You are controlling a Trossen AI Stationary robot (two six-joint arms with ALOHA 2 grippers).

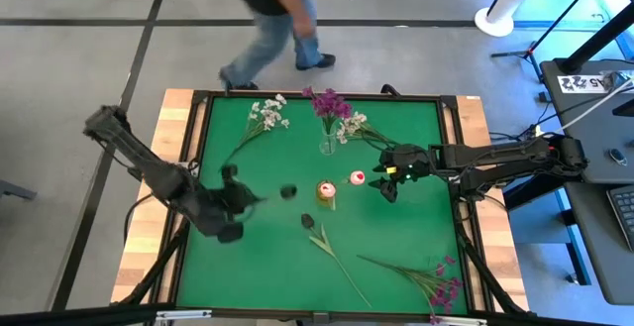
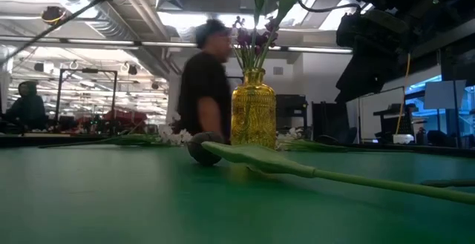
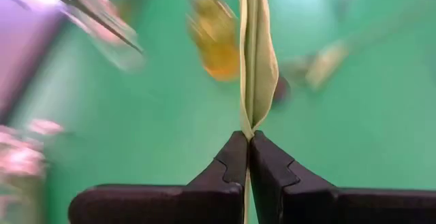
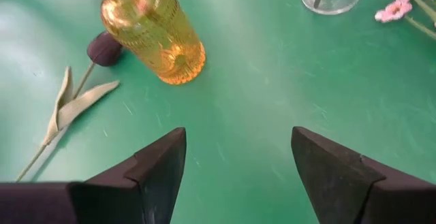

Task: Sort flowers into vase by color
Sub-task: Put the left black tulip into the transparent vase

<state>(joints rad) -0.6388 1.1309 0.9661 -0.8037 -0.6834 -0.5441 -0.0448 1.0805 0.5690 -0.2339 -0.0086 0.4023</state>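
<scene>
Left wrist view: left gripper (image 3: 248, 146) is pinched shut on a flower (image 3: 257, 60), thin stem and flat pale-green leaf rising from the tips. Keep the limp stem clear of the felt-like green table (image 1: 396, 237), carry it to the ribbed amber vase (image 1: 326, 193). Right gripper (image 4: 238, 159) hovers spread wide near that vase. Purple sprigs (image 1: 327, 103) stand in the clear vase (image 1: 328, 146) farther back.

Green-topped table (image 1: 396, 217) with amber vase (image 1: 326, 193), clear vase (image 1: 328, 146), white sprigs (image 1: 267, 116), dark bud (image 1: 307, 222), magenta sprigs (image 1: 444, 286).
</scene>
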